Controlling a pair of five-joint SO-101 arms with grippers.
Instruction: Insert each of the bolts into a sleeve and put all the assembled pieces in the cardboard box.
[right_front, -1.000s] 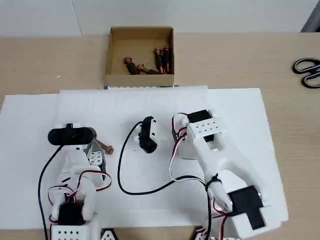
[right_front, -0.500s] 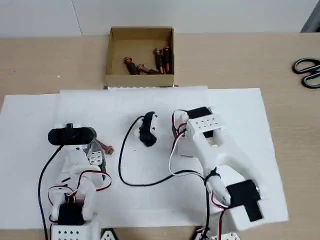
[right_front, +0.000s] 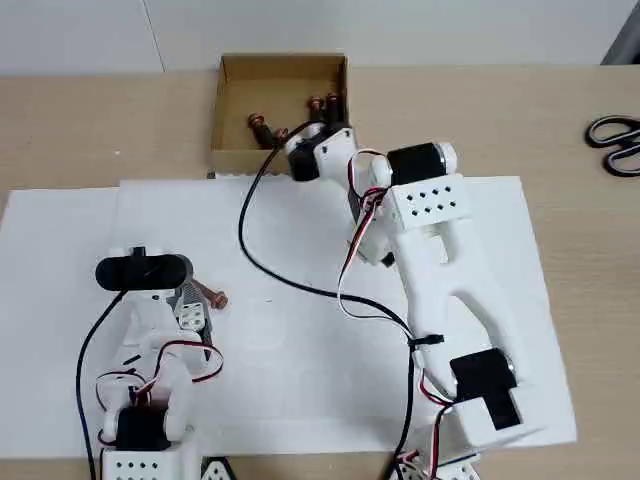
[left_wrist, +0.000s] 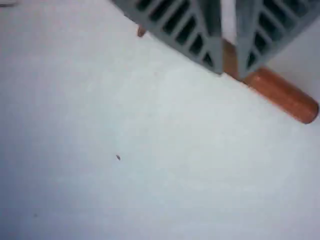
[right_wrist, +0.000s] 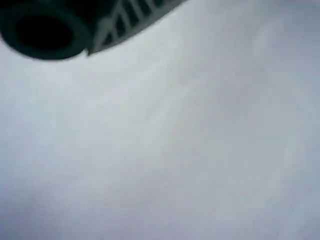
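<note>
Well short of the cardboard box (right_front: 280, 158), your left end effector (left_wrist: 228, 70) stays clamped on a copper bolt piece (left_wrist: 282, 95). Farther on, your right end effector (right_front: 322, 140) has swung from well short of the box up to its front wall, close to the assembled pieces (right_front: 262, 128) inside. You cannot tell its grip. This is probably a drop-off.

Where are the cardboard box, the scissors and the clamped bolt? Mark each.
cardboard box (right_front: 262, 160): high view, front wall.
scissors (right_front: 618, 147): high view, handles.
clamped bolt (left_wrist: 282, 95): left wrist view, exposed end.
</note>
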